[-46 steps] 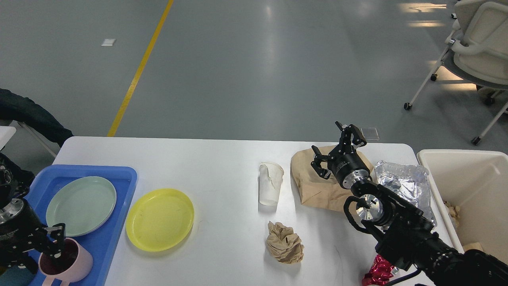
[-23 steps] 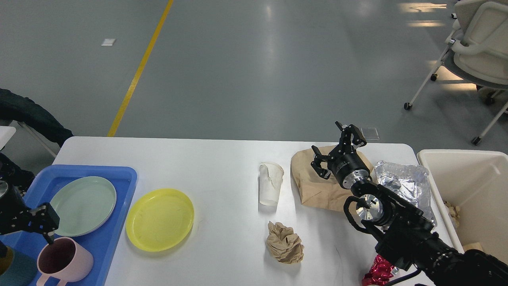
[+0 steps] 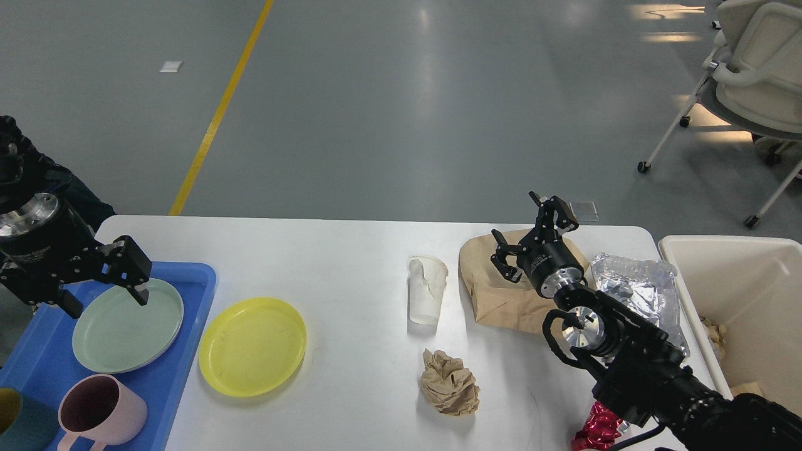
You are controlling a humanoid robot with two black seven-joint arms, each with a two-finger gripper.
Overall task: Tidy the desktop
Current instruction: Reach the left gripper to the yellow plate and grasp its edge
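Note:
The white desktop (image 3: pixel 351 250) carries a yellow plate (image 3: pixel 252 346), a crushed white paper cup (image 3: pixel 427 289), a crumpled brown paper ball (image 3: pixel 450 382), a flat brown paper bag (image 3: pixel 495 294), a crinkled foil container (image 3: pixel 639 285) and a red wrapper (image 3: pixel 595 427). My left gripper (image 3: pixel 103 294) hangs open and empty over the green plate (image 3: pixel 128 329) in the blue tray (image 3: pixel 188 275). A pink mug (image 3: pixel 103 410) and a teal cup (image 3: pixel 12 416) stand at the tray's near end. My right gripper (image 3: pixel 525 235) is open and empty above the bag's far edge.
A cream bin (image 3: pixel 745 275) with some scraps inside stands beside the table's right edge. White wheeled chairs (image 3: pixel 752 81) stand on the grey floor at the far right. A dark bundle (image 3: pixel 69 188) sits off the table's far left corner.
My left gripper has left the pink mug standing in the tray and has risen toward the far side, ending over the green plate. The right arm has not moved.

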